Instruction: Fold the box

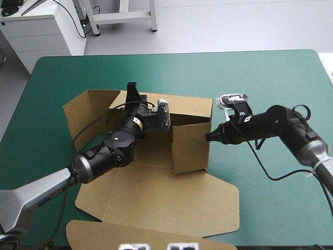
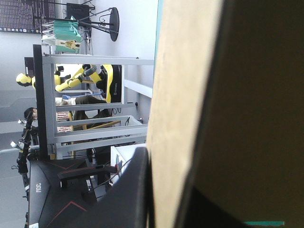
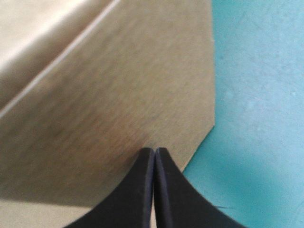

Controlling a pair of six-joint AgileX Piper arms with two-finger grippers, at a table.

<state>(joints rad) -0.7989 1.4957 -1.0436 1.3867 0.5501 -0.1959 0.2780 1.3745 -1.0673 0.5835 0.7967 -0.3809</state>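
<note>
The brown box (image 1: 191, 141) stands in the middle of the table with its walls raised and its lid (image 1: 156, 203) flat toward the front edge. My left gripper (image 1: 131, 92) reaches over the box to its far wall. In the left wrist view one black finger (image 2: 130, 199) lies against the board (image 2: 180, 95), and the left gripper (image 2: 168, 178) is shut on that wall. My right gripper (image 1: 208, 137) is shut, nothing in it, its tip against the box's right wall. In the right wrist view the gripper's arch (image 3: 155, 151) meets brown board (image 3: 118, 95).
A side flap (image 1: 83, 112) lies spread at the box's left. A further piece of board (image 1: 130, 235) lies at the front edge. The teal-green cover (image 1: 281, 78) runs on to the right of the box and to the far edge.
</note>
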